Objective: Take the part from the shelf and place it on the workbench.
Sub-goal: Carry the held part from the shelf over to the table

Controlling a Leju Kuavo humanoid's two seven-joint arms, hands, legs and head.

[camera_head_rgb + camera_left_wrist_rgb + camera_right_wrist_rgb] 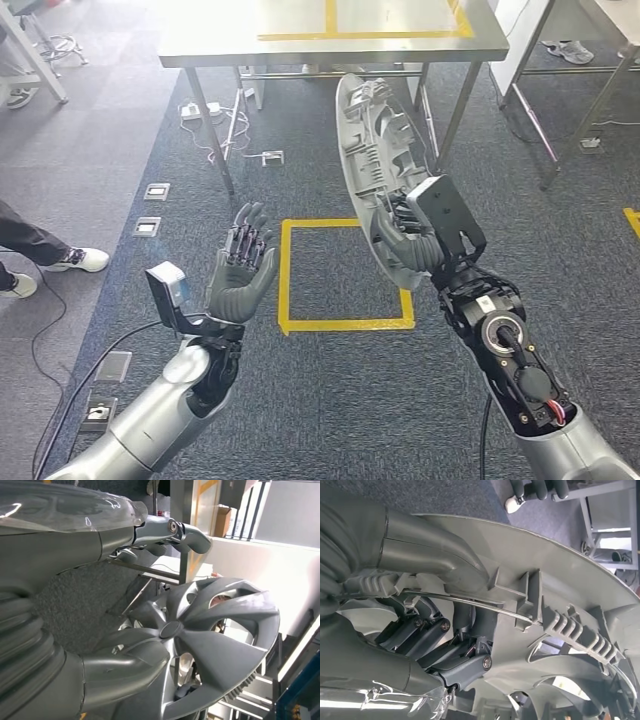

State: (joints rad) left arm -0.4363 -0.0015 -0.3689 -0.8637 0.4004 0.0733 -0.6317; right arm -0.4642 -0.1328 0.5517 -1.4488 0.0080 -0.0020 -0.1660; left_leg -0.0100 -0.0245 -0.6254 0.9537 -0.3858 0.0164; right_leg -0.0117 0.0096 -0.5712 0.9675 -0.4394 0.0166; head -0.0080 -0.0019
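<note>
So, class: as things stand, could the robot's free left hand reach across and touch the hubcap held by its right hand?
Probably yes. The left hand is open and holds nothing, the hubcap in the right hand hangs beside it, and nothing stands between them.

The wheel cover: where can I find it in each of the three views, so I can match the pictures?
Head view: the wheel cover stands on edge right of centre, held by the right hand.
Left wrist view: its spoked front fills the centre and right.
Right wrist view: its ribbed back spans the picture.
Shared landmark: the metal workbench, visible as a table leg and frame.
</note>
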